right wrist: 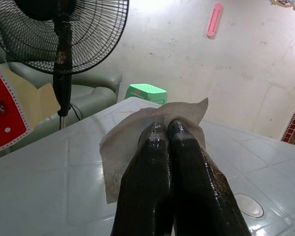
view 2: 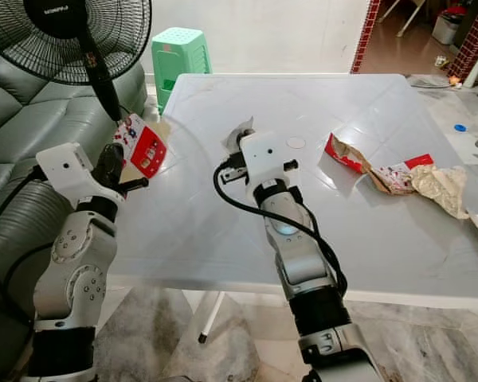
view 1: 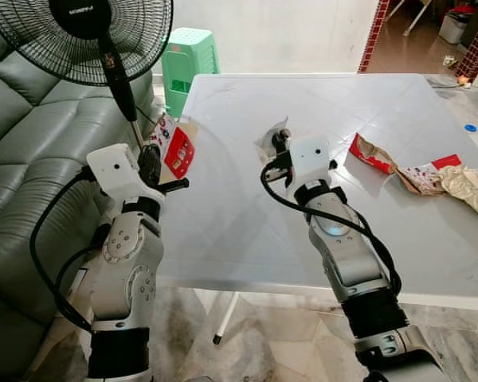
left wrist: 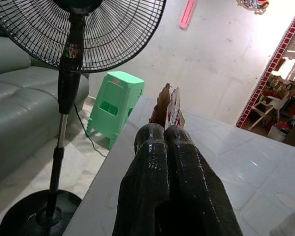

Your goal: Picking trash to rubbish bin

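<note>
Trash is held in both grippers over a white plastic table (view 1: 239, 223). At the table's left edge, the left gripper (view 1: 153, 165) has its two black fingers (left wrist: 160, 162) pressed together on a flat piece of red and white card packaging (view 1: 178, 150), which stands up above the fingertips with its brown cardboard back turned outward; it hangs just off the left edge of the table, near the pole of a black standing fan (view 1: 88, 36). The right gripper (view 1: 280, 142) is above the middle of the table, toward the far half, and its fingers (right wrist: 169, 157) are closed on a thin, pale, crumpled paper sheet (right wrist: 132, 142) that drapes around the fingertips and is lifted clear of the tabletop. More trash lies on the table near its right edge: a torn red and brown wrapper (view 1: 374, 153), touching it a red and white printed scrap (view 1: 426, 177), and beside that, at the very edge, a crumpled tan paper (view 1: 472, 188). These three pieces lie well apart from both grippers. A green plastic stool (view 1: 187, 68) stands on the floor behind the far left corner of the table, and a grey-green sofa (view 1: 32, 167) runs along the left side, behind the left arm. A round mark (view 2: 296, 143) shows on the tabletop just beside the right gripper.
</note>
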Robot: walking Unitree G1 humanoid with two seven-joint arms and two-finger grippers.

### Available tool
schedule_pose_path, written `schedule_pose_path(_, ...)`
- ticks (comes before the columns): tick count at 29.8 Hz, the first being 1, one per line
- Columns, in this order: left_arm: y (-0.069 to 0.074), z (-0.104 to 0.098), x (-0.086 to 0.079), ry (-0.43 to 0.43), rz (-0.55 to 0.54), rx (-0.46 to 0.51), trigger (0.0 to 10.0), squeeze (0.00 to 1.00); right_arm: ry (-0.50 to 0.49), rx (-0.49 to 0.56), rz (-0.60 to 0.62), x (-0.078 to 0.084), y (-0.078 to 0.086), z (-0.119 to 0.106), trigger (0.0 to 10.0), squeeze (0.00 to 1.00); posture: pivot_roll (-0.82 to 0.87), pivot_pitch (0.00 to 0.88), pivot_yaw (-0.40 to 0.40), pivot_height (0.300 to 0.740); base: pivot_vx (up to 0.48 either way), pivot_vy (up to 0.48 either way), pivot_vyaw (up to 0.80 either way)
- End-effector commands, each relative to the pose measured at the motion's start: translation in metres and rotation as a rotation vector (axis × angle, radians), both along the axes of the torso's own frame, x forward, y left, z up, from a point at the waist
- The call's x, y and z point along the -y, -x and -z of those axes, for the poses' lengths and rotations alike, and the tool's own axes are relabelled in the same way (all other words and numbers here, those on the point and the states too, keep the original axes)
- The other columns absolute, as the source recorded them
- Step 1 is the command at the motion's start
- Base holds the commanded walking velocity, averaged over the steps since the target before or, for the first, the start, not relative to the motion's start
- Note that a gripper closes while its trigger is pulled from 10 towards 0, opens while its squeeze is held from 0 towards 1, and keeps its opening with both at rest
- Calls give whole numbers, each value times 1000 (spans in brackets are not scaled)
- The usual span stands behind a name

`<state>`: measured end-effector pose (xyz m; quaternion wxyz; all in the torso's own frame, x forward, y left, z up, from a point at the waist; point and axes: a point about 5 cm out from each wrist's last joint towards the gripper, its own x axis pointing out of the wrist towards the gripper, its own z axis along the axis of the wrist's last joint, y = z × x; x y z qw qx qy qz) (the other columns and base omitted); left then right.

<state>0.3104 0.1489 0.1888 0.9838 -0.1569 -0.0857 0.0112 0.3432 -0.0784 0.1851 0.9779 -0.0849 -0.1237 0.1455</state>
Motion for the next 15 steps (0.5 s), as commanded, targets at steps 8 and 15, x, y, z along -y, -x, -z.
schedule_pose_path(8, -2, -10, 1, -7, 16, 30, 0, 0, -9, 14, 12, 2, -1, -4, 0, 0, 65, 33, 13, 740, 0, 0, 0)
schedule_pose_path(15, -1, -9, 5, -6, 32, 26, 78, 0, -11, 15, 17, 2, -1, -4, 0, 0, 65, 36, 14, 740, -34, 0, 0)
